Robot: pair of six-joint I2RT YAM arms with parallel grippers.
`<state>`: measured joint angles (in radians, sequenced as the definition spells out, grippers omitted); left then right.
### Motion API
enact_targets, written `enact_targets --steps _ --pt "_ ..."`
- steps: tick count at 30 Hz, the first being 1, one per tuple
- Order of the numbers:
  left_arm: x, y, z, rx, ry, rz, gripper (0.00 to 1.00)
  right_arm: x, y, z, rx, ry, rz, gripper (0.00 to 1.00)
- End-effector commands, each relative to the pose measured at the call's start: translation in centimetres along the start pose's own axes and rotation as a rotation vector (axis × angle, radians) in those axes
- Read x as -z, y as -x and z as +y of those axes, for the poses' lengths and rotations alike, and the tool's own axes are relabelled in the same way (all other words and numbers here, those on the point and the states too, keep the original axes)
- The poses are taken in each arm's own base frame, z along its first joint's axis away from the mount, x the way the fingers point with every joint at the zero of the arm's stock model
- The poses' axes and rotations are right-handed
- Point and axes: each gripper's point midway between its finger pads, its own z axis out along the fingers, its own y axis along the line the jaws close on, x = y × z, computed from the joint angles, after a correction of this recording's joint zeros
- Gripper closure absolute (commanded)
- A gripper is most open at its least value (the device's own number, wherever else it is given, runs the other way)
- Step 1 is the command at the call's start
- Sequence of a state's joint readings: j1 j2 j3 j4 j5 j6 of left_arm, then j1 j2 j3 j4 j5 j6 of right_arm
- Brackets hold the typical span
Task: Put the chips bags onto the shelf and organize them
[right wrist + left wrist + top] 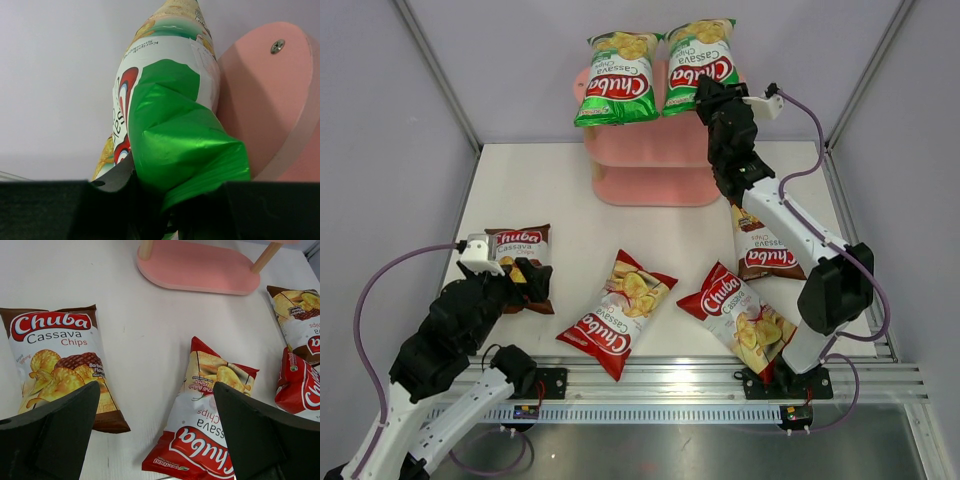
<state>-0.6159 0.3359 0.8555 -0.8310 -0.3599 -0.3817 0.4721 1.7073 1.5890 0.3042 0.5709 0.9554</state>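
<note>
The pink shelf [650,150] stands at the back centre. Two green chips bags lie on its top board, the left one [615,80] and the right one [700,65]. My right gripper [708,98] is shut on the near edge of the right green bag [175,130], over the top board [270,100]. My left gripper [525,285] is open and hovers high over the near end of a dark brown bag [520,258]. Its fingers [50,430] straddle the gap between that brown bag [57,365] and a red bag [210,415].
A red bag [618,312] and a second red bag [740,315] lie near the front edge. A second brown bag [765,250] lies partly under the right arm. The shelf's bottom board [200,267] is in the left wrist view. Grey walls enclose the table.
</note>
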Motion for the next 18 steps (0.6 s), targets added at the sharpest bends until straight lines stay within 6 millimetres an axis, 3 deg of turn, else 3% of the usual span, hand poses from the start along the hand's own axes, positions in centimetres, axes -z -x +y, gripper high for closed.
enact_targets --steps 1,5,9,12,14,18 --pt "0.1 1.1 -0.3 0.005 -0.022 -0.055 0.01 -0.3 1.0 1.8 -0.054 0.006 -0.066 0.80" --pt "0.1 1.1 -0.3 0.005 -0.021 -0.058 0.01 -0.6 0.3 1.0 -0.052 -0.015 -0.048 0.74" --pt "0.1 1.0 -0.3 0.006 -0.022 -0.056 0.01 0.1 1.0 1.4 -0.048 -0.013 -0.049 0.62" --pt "-0.1 1.0 -0.4 0.001 -0.023 -0.051 0.01 0.5 1.3 1.4 -0.028 -0.014 -0.043 0.49" --pt "-0.1 1.0 -0.4 0.001 -0.022 -0.049 0.01 0.9 1.4 1.3 -0.025 -0.020 -0.034 0.34" --pt "-0.1 1.0 -0.4 0.002 -0.021 -0.050 0.01 1.6 2.2 1.6 -0.027 -0.021 -0.037 0.26"
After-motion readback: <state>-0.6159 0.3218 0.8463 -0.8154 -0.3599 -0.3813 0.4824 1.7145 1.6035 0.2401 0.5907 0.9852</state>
